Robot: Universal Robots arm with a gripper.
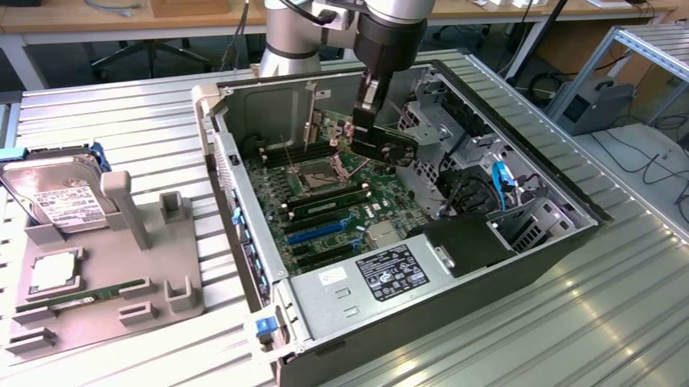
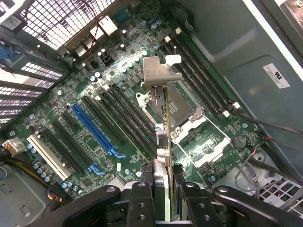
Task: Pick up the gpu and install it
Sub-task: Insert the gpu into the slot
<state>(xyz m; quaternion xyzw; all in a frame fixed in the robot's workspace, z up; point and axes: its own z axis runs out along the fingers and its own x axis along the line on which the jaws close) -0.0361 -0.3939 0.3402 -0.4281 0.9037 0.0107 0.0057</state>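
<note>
Aloft, gpu (image 2: pixel 163 146) in gripper (image 2: pixel 163 178); case label (image 2: pixel 276 75) illegible.

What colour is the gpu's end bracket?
Silver; the gpu bracket shows best in the wrist view.

High exterior and wrist (close, downward) share the motherboard (image 1: pixel 323 201) (image 2: pixel 222 151).

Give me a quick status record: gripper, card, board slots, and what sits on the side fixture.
gripper: gripper shut on the gpu, inside the open case
gpu: held edge-on over the motherboard, silver bracket at the far end from the fingers; looks not seated in any slot
slots: blue slot and white slot empty
grey fixture: beside the case at the exterior view's left, holding the hard drive and memory stick
</note>
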